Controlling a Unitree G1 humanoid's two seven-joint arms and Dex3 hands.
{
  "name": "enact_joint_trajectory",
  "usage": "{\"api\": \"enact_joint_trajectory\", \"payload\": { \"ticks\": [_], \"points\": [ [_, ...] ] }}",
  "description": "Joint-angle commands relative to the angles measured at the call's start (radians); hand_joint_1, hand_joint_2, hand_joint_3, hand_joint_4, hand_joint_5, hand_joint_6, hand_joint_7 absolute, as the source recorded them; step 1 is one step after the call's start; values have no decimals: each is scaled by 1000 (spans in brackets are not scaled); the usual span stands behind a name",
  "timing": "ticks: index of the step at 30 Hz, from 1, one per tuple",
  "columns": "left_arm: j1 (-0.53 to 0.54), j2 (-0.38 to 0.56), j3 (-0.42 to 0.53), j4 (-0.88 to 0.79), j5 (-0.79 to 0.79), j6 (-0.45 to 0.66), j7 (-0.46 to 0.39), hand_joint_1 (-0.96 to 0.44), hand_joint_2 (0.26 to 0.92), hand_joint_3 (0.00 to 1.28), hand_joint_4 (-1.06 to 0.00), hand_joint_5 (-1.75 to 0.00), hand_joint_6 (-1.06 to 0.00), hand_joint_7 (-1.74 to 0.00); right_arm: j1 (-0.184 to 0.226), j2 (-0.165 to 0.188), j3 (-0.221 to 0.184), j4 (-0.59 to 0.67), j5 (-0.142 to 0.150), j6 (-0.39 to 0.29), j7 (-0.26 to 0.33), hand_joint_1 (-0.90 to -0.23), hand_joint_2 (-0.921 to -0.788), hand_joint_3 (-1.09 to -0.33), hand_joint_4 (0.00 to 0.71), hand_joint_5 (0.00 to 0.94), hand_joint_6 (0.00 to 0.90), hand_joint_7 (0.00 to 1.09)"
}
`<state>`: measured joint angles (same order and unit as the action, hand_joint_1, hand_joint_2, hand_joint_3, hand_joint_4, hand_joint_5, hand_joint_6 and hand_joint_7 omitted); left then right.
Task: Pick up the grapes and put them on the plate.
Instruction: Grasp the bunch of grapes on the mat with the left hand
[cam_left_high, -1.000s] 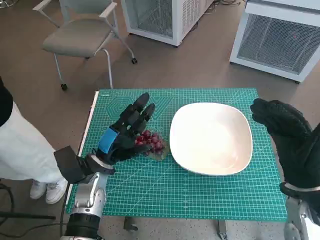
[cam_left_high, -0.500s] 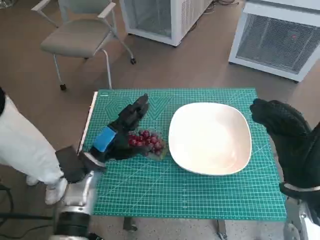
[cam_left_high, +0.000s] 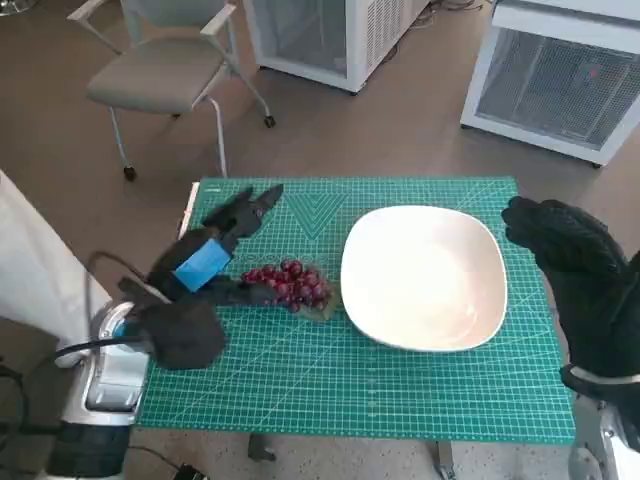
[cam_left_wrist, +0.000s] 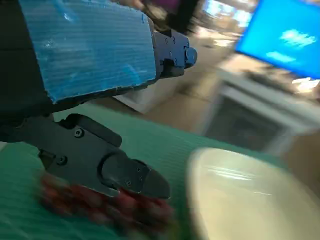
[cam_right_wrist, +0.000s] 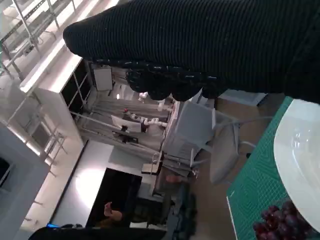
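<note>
Beside the grapes (cam_left_high: 290, 284), left fingers (cam_left_high: 247, 212) seemingly apart.

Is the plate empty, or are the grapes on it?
Empty. The plate shows only bare white, and the grapes lie on the mat beside it, by the left hand.

My left hand (cam_left_high: 215, 262) is hovering at the frame's left-centre, fingers spread, holding nothing. My right hand (cam_left_high: 565, 262) is hanging at the right edge, gloved fingers loosely apart.
</note>
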<state>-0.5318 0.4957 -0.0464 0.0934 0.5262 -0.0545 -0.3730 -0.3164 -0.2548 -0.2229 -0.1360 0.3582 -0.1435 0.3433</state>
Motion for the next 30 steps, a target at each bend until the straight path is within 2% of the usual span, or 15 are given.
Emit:
{"api": "enact_joint_trajectory", "payload": {
  "ticks": [1, 17, 30],
  "points": [
    [21, -2, -49, -61, 47, 91, -13, -311, 747, 0, -30, -3, -127, -15, 25, 7, -1, 13, 3, 7, -3, -540, -921, -568, 466, 33, 150, 827],
    [-2, -6, -151, -89, 97, 252, -48, -234, 736, 0, -70, -7, -204, -15, 24, 7, -1, 13, 3, 4, 1, -540, -921, -567, 470, 35, 149, 829],
    [-105, -48, -265, 58, 162, 338, -59, -137, 738, 1, -83, -4, -254, -16, 25, 4, -5, 17, 4, 1, 5, -538, -921, -567, 471, 36, 148, 829]
  ]
}}
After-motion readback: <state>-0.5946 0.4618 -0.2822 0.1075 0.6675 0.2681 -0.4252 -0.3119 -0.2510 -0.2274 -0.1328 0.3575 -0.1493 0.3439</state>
